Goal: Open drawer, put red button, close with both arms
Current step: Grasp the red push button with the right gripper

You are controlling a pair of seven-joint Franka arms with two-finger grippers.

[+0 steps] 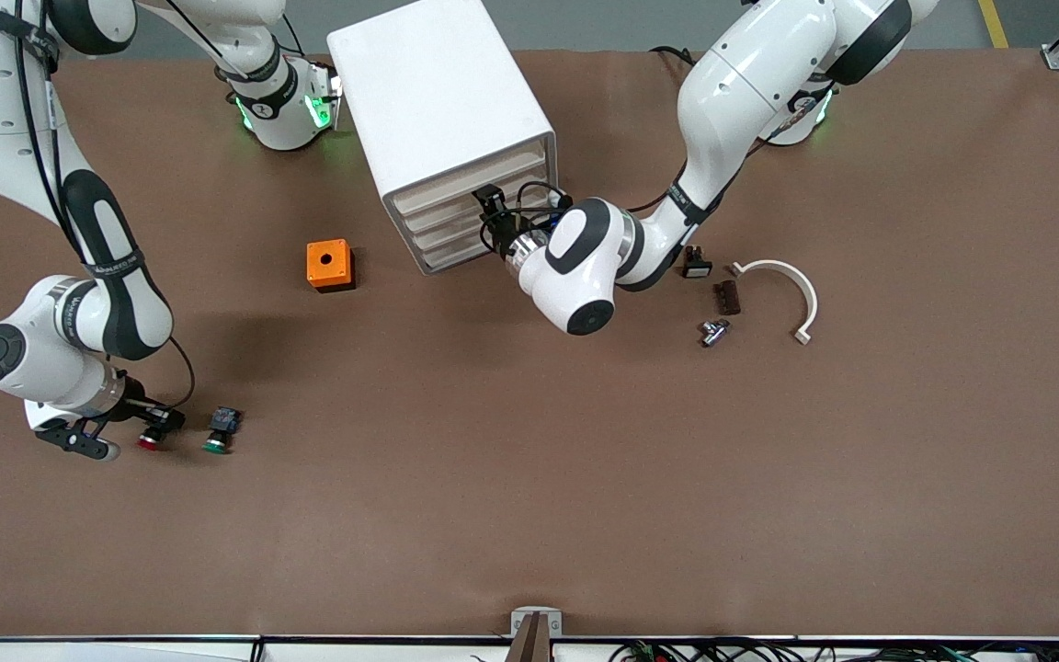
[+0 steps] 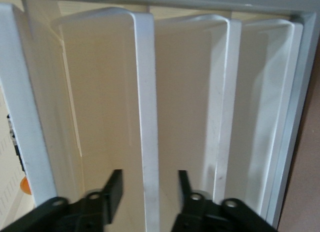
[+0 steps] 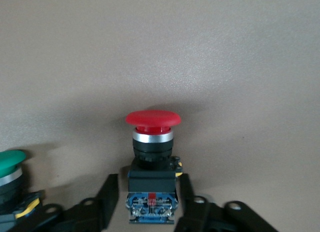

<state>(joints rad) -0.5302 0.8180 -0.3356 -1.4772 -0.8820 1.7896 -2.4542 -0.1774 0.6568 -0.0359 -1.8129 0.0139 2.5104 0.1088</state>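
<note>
The white cabinet (image 1: pixel 428 92) stands near the robots' bases, and its topmost drawer (image 1: pixel 467 182) looks shut. My left gripper (image 1: pixel 490 204) is at the drawer fronts. In the left wrist view it (image 2: pixel 149 188) is open, with its fingers on either side of a white drawer lip (image 2: pixel 146 106) by the top of the stack. The red button (image 1: pixel 148 441) lies on the table toward the right arm's end. My right gripper (image 1: pixel 160 423) is open at table level. In the right wrist view it (image 3: pixel 146 196) has a finger on each side of the red button's (image 3: pixel 152 119) black-and-blue body, with small gaps.
The green button (image 1: pixel 216 444) lies beside the red one and shows in the right wrist view (image 3: pixel 10 164). An orange box (image 1: pixel 329 264) sits beside the cabinet. A black part (image 1: pixel 696 265), a brown part (image 1: pixel 726 297), a metal fitting (image 1: pixel 713 331) and a white curved piece (image 1: pixel 791 285) lie toward the left arm's end.
</note>
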